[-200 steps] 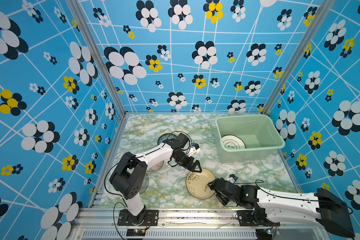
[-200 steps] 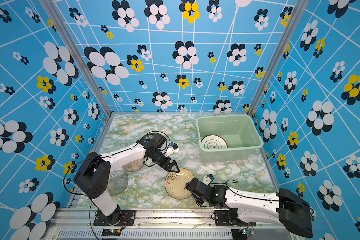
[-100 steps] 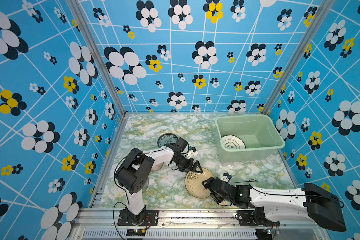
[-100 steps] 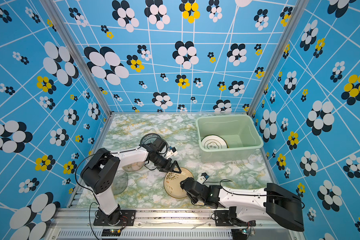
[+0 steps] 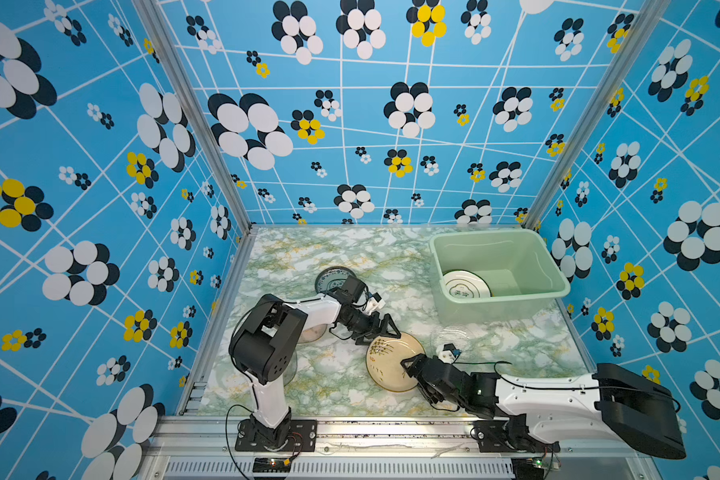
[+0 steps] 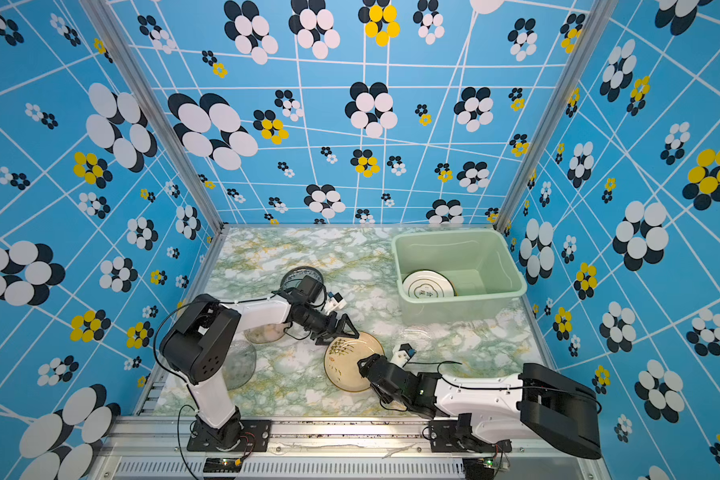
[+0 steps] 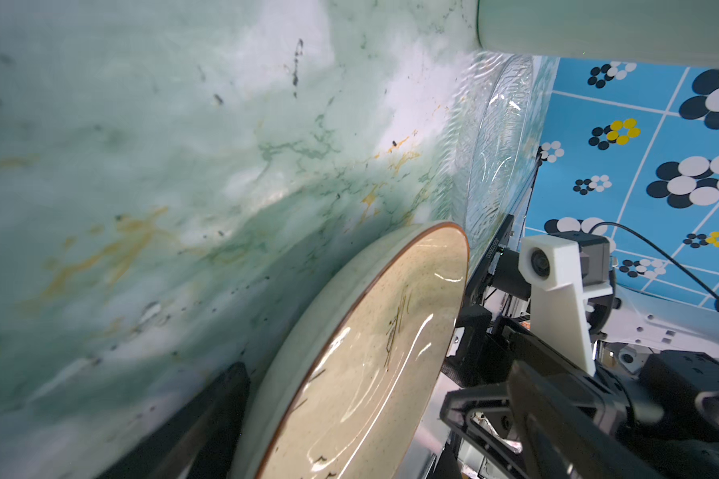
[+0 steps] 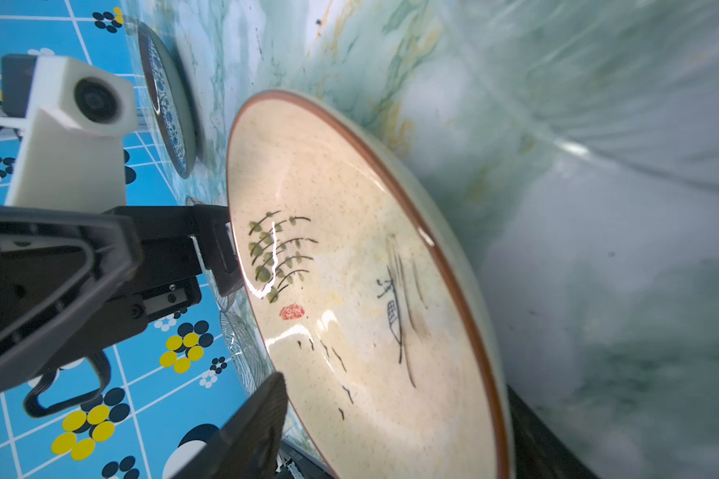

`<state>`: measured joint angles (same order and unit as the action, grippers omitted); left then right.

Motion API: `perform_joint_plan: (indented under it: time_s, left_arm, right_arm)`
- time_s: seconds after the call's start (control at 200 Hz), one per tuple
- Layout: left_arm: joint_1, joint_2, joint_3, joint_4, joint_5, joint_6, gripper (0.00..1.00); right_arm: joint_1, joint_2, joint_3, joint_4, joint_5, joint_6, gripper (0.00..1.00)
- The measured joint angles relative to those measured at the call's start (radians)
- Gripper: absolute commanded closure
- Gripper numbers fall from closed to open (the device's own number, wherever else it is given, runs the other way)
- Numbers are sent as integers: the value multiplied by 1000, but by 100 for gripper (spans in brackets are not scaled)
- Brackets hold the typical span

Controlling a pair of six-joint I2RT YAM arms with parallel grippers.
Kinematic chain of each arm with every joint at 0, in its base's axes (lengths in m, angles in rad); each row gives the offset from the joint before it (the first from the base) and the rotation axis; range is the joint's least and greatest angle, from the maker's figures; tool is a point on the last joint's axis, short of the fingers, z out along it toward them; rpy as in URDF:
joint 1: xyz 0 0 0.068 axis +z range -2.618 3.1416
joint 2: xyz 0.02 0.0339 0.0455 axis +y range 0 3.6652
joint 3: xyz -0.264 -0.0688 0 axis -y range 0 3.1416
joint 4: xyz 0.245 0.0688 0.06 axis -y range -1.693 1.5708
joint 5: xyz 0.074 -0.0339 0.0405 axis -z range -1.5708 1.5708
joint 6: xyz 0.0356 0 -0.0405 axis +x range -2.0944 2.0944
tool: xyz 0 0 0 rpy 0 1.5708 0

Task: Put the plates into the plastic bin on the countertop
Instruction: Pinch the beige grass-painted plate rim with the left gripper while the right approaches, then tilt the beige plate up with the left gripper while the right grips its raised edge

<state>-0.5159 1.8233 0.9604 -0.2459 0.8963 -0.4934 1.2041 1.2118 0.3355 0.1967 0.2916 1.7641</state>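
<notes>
A beige plate with a plant drawing [image 5: 391,359] lies on the countertop [image 5: 350,249] near the front. My left gripper [image 5: 381,332] stands open at its far rim, one finger [image 7: 212,414] under the rim and the other over the inside. My right gripper [image 5: 410,368] is open astride the near right rim; the fingers [image 8: 262,419] have the plate [image 8: 370,290] between them. The plastic bin [image 5: 549,266] at the back right holds a white, dark-rimmed plate [image 5: 466,286]. A blue-patterned plate [image 5: 331,276] lies behind my left arm.
A clear glass plate [image 5: 454,334] lies in front of the bin. Another clear plate [image 6: 242,365] is by the left arm's base. A further plate [image 6: 265,332] lies partly hidden under the left forearm. Blue flowered walls close three sides.
My right gripper has slid left onto the beige plate's rim and its jaws have narrowed a little. The left arm has folded lower, with its open gripper at the plate's far rim.
</notes>
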Motion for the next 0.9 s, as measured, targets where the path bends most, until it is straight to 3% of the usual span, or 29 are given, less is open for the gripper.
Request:
perform_joint_plan:
  time_s: [0.51, 0.9]
  left_arm:
    - [18, 0, -26, 44, 34, -15, 1]
    - [19, 0, -26, 44, 36, -13, 1]
  right_arm:
    - [0, 16, 5, 99, 37, -224, 31]
    - [0, 16, 19, 205, 45, -283, 33]
